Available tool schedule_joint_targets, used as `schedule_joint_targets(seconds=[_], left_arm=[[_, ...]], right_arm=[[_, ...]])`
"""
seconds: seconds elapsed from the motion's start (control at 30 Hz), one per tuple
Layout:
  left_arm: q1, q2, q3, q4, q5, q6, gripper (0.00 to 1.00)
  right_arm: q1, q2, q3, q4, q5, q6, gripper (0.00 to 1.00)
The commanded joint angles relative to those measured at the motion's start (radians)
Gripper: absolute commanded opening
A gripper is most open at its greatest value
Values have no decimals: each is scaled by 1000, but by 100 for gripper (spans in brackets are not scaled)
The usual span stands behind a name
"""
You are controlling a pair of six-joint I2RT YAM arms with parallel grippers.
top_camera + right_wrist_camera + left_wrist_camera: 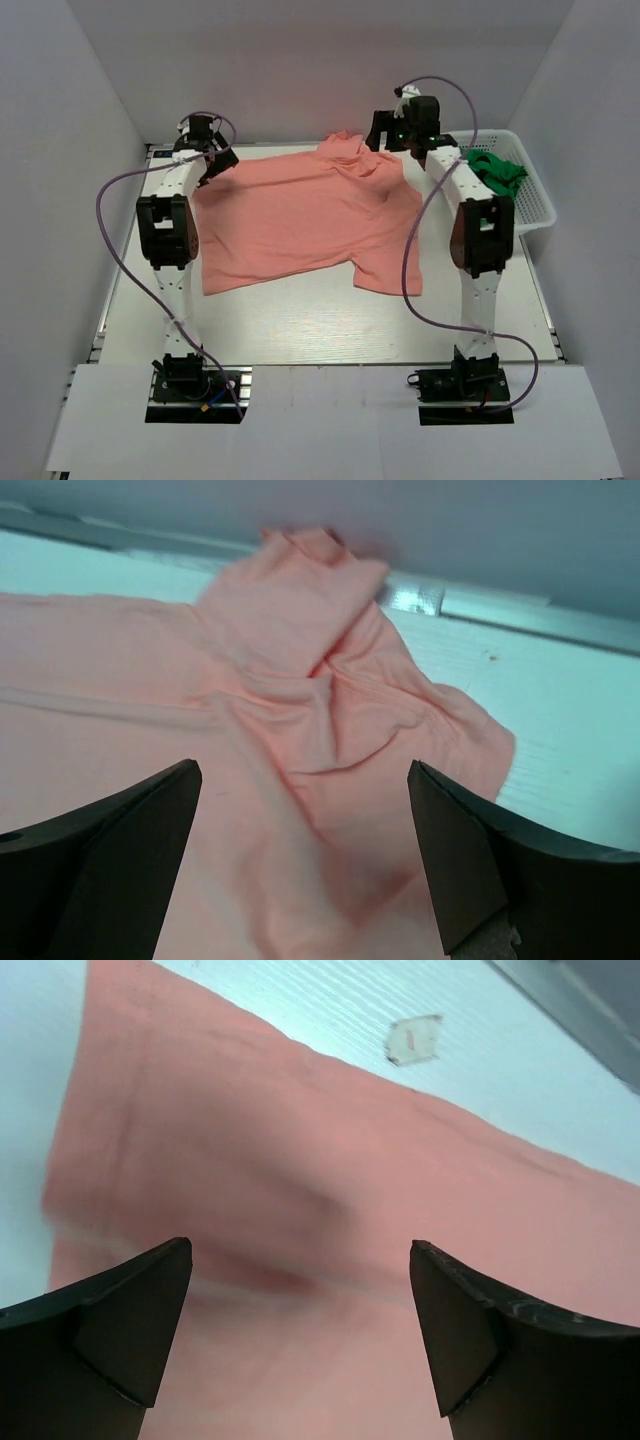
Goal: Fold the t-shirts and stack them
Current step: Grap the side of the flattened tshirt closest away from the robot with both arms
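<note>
A salmon-pink t-shirt (300, 215) lies spread on the white table, its far right part rumpled near the back wall. My left gripper (213, 165) hovers open over the shirt's far left corner; in the left wrist view the pink cloth (300, 1220) lies below the wide-apart fingers (130, 1330). My right gripper (392, 135) stands open above the bunched far right part; the right wrist view shows the folds of the shirt (320, 710) beneath empty jaws. A bright green t-shirt (498, 170) lies in the basket.
A white lattice basket (535, 200) stands at the table's far right edge. Purple cables (415, 260) loop from both arms, the right one over the shirt's sleeve. Grey walls close in the back and sides. A small tape mark (413, 1038) sits on the table beyond the shirt.
</note>
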Motion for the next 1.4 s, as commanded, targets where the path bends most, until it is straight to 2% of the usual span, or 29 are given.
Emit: schedule_joint_targets(seconds=[0.0,0.07,0.1,0.17,0.2,0.23,0.27,0.3,0.33,0.37,0.47,0.53,0.63,0.73,0.8,0.97,1.0,1.07,1.2,1.27,1.37], left_arm=[[-8,-274,-16,-52,15,34,100],[-8,-353,-91,-110,-16,11,100],[-8,-445,-195,-135,-25,-36,100],[-8,-545,-329,-173,-34,-85,100],[5,-599,-484,-187,-44,-172,100],[5,-721,-572,-187,-44,-202,100],[5,-789,-760,-149,-6,-222,100],[5,-855,-849,-115,10,-237,100],[5,-977,-925,-86,24,-253,100],[5,-1030,-1042,-75,24,-276,100],[5,-1163,-1195,-115,-50,-366,100],[14,-1179,-1265,-115,-73,-389,100],[14,-1159,-1325,-123,-61,-411,100],[14,-1101,-1349,-92,-51,-424,85],[14,-1075,-1349,-52,-42,-434,80],[14,-1030,-1359,-41,-63,-445,63],[14,-1020,-1369,-32,-64,-445,54],[14,-1020,-1389,-23,-64,-455,53],[14,-1020,-1431,18,-64,-468,53],[14,-980,-1431,40,-64,-468,53],[14,-931,-1422,40,-54,-478,53]], right_arm=[[12,-209,-126,-61,43,-43,90],[18,-298,-201,-104,63,9,90],[18,-407,-349,-110,70,42,90],[19,-494,-477,-89,106,114,90],[19,-629,-674,-75,112,150,90],[18,-673,-738,-57,144,168,90],[16,-716,-894,-52,156,220,90],[15,-825,-938,-67,164,230,90],[16,-856,-972,-87,181,243,90],[16,-908,-1055,-108,183,276,90],[16,-983,-1169,-205,164,317,90],[16,-1022,-1226,-239,137,346,90],[16,-1055,-1298,-231,130,371,90],[13,-1076,-1346,-192,159,385,90],[13,-1070,-1358,-202,172,386,90],[12,-1010,-1377,-202,176,392,80],[15,-1007,-1388,-196,176,400,78],[12,-993,-1401,-188,173,412,73],[13,-981,-1438,-156,173,426,69],[13,-967,-1441,-145,170,435,69],[13,-948,-1446,-135,161,443,62]])
